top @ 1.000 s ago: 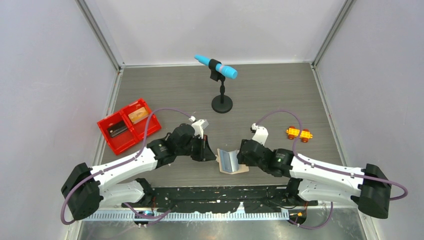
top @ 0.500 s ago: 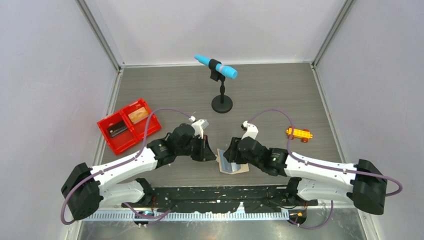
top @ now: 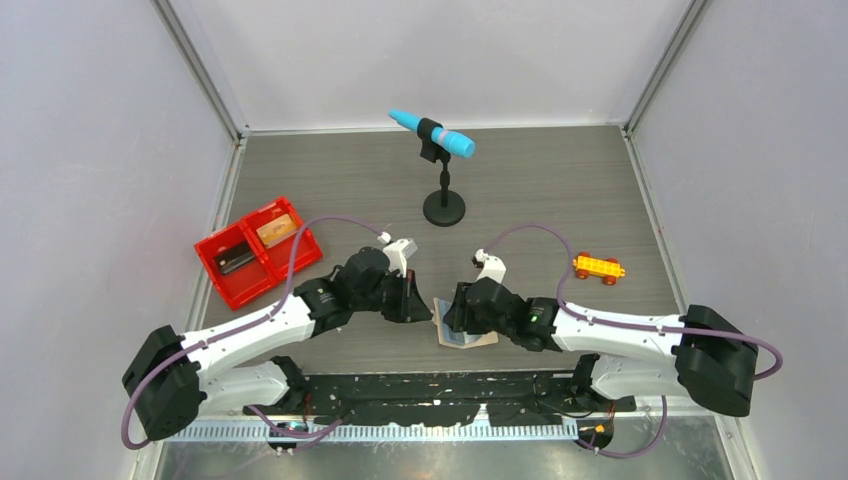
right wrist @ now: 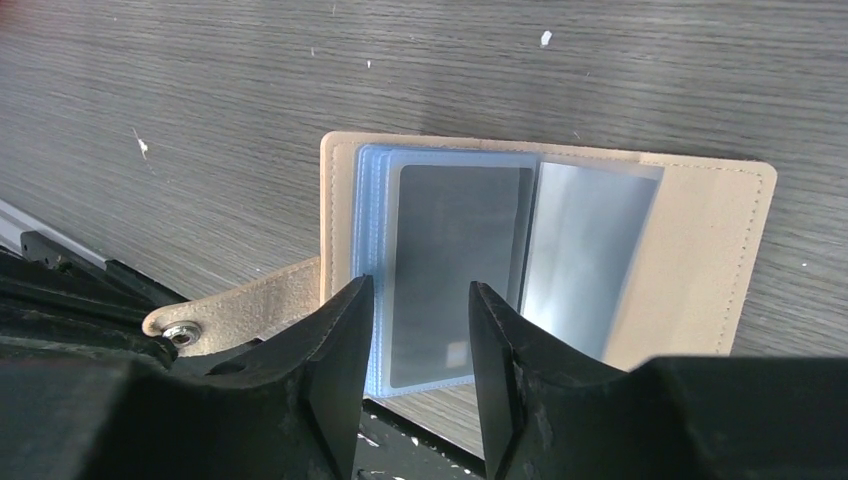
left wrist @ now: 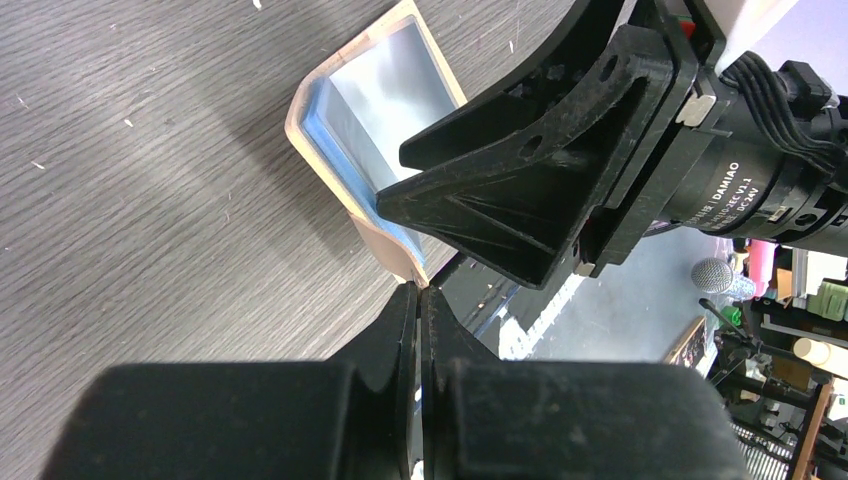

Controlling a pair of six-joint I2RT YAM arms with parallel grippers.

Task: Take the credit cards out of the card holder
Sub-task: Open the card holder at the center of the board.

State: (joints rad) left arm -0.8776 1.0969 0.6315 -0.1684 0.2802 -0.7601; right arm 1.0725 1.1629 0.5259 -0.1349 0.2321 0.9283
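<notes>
Right claw (right wrist: 420,290) hangs released over the open holder (right wrist: 700,240), which lies on the surface (top: 350,180) at its near edge, between the arms. The claw's fingers straddle the top sleeve (right wrist: 455,250). Left claw (left wrist: 418,295) is clenched beside the holder's tab (right wrist: 230,310); whether it pinches it I cannot tell. A tan card (top: 279,229) and a dark card (top: 235,261) lie in the tray (top: 205,255) at far left, so the job looks partly done. A grey card seems to sit in that sleeve.
</notes>
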